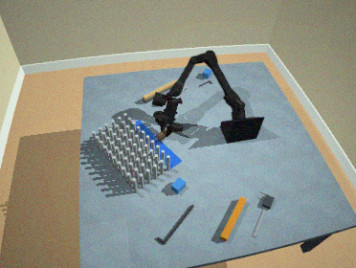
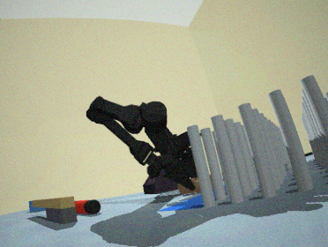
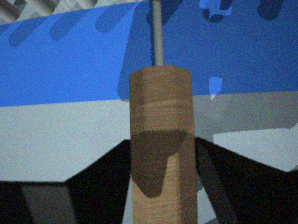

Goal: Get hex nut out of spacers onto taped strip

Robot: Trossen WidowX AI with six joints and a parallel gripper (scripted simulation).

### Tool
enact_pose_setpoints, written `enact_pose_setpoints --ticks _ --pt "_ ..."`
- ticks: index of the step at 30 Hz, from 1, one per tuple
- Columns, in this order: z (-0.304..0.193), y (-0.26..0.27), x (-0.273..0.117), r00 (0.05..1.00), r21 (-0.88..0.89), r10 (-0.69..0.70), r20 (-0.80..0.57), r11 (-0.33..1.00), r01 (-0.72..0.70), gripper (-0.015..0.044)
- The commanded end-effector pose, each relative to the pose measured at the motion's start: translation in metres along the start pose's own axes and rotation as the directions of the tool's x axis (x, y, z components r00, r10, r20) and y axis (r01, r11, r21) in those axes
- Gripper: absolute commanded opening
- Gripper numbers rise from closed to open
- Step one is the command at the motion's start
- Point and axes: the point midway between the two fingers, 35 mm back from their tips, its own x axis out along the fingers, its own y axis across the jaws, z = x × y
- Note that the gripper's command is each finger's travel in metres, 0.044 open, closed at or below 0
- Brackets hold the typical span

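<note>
1. Hex nut: can't spot it in any view, so no telling where it sits in the spacer field (image 1: 136,187) (image 2: 257,154).
2. Your gripper (image 1: 165,133) (image 3: 161,145) is clamped on a wooden handle (image 1: 162,136) (image 3: 162,105), its metal rod over the blue strip (image 1: 175,162) (image 2: 181,206) (image 3: 65,60).

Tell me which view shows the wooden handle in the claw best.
The wrist view: the wooden handle fills its middle, with the claw shut on it and a thin metal rod leading out of its end. The top view shows only a small brown piece below the claw; the exterior view, a brown sliver mostly behind the posts.
</note>
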Motion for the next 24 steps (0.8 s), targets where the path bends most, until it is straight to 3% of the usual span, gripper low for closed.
enact_pose_setpoints --ticks 1,24 --pt "-0.002 0.000 -0.002 1.000 -0.004 0.001 0.005 1.000 -0.001 0.0000" --pt "-0.017 0.000 -0.008 1.000 -0.005 0.001 0.004 1.000 -0.001 0.0000"
